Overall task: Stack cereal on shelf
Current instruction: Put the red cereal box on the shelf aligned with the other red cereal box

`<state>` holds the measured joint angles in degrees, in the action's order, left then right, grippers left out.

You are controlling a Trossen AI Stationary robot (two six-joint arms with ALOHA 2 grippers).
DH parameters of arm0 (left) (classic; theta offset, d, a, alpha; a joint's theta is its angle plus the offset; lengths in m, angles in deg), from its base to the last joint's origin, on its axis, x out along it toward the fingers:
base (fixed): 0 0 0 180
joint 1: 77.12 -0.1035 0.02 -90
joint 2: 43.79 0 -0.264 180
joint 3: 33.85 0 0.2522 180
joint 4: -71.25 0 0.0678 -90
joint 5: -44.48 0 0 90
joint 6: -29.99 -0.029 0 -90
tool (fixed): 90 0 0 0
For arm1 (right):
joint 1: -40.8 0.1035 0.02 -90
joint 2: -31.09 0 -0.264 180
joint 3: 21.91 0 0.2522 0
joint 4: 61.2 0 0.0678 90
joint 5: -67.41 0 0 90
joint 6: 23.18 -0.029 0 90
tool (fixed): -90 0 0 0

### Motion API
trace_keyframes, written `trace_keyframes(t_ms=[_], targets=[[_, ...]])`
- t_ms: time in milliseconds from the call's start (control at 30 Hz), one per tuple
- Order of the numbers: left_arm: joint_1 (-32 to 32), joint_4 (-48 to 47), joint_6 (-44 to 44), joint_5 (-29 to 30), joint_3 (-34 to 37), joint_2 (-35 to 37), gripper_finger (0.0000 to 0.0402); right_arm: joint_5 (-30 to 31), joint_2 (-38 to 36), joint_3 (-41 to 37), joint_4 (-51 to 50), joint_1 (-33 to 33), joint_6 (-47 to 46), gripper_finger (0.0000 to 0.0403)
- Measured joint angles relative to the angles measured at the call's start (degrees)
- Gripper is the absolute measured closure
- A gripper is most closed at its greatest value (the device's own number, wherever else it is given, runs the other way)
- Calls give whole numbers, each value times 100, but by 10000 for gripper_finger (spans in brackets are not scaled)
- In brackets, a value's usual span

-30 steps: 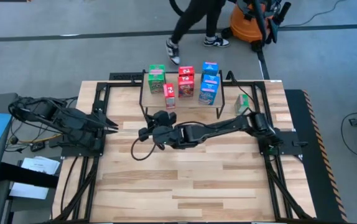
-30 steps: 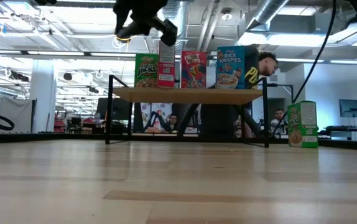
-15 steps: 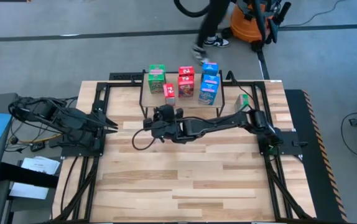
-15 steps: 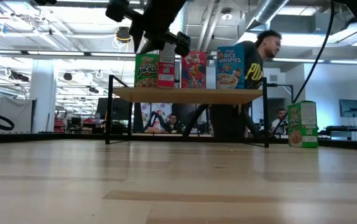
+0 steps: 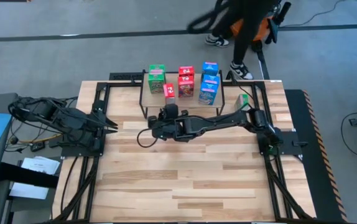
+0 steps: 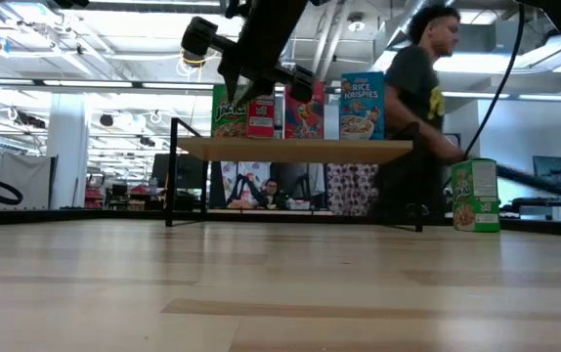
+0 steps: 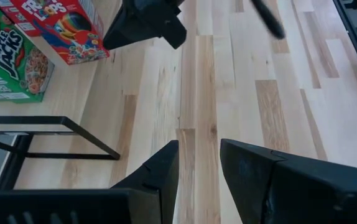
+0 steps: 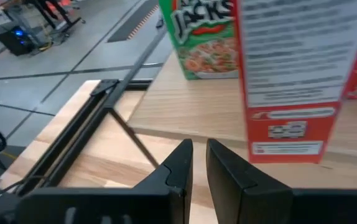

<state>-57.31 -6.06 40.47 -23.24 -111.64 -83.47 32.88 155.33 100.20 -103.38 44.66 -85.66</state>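
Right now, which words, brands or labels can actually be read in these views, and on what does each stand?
"RICE KRISPIES": blue cereal box on the shelf, low view.
"APPLE JACKS": green cereal box, left wrist view.
"JACKS": green box, right wrist view, top cut off.
"FROOT LOOPS", partly cut off: red cereal box, left wrist view.
Fine print on the red box side panel: too blurred.
Green box on the table: too small.

Cereal boxes (image 5: 182, 81) on shelf (image 6: 295, 150)

A person (image 5: 241, 25) in dark clothes is walking past on the grey floor (image 5: 73, 56) beyond the bench's (image 5: 185, 180) far edge, right next to an orange shop vac (image 5: 253, 25). Cables (image 5: 35, 115) are piled off the left edge.
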Motion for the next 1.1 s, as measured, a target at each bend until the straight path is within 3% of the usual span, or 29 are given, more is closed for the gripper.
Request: trace_keyframes(t_ms=[467,800,1100], targets=[[0,0,-33,-4,2,0,294,61,-2,0,-643,13,-665,330],[0,-2,-31,-4,2,0,294,-431,-7,0,-165,29,-520,330],[0,-2,-26,-4,2,-1,294,-423,-11,0,-46,-250,-347,330]])
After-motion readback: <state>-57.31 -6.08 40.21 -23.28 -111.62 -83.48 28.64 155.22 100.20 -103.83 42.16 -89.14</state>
